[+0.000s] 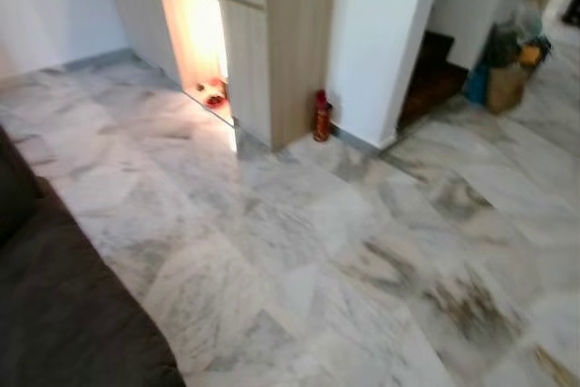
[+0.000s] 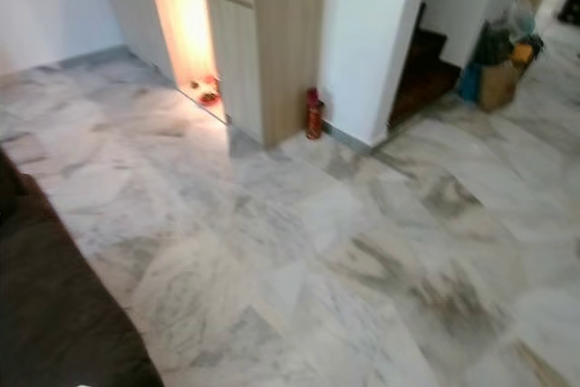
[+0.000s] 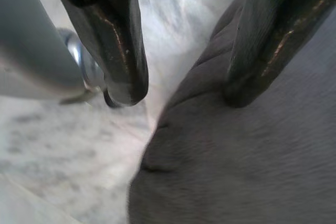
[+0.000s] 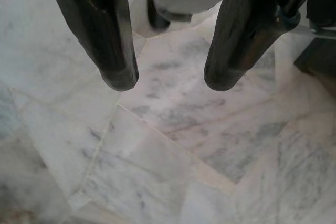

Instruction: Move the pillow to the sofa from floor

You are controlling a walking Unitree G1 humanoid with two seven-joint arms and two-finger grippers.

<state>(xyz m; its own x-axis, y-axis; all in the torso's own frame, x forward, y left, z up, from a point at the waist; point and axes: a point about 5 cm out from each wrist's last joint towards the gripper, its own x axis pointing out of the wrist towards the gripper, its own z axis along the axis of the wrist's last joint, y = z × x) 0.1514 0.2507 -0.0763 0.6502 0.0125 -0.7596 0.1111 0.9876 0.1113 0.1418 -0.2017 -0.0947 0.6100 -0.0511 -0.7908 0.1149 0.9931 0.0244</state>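
Sofa (image 3: 252, 161) beneath spread left gripper (image 3: 181, 95)

Your view: a marble-floored room, slightly blurred

Grey-veined marble floor (image 1: 344, 251) fills the frame; a wooden cabinet (image 1: 290, 43) at upper centre has a warmly lit niche (image 1: 195, 38), a white wall (image 1: 45, 6) sits upper left, a white pillar (image 1: 381, 33) stands beside the cabinet, and dark steps (image 1: 433, 79) lie at upper right

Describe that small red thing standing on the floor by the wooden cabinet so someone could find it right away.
Start at the tall wooden cabinet with the glowing orange niche. At its right corner, where it meets the white wall, a small red cylinder stands upright on the marble floor. It is the only red upright object there.
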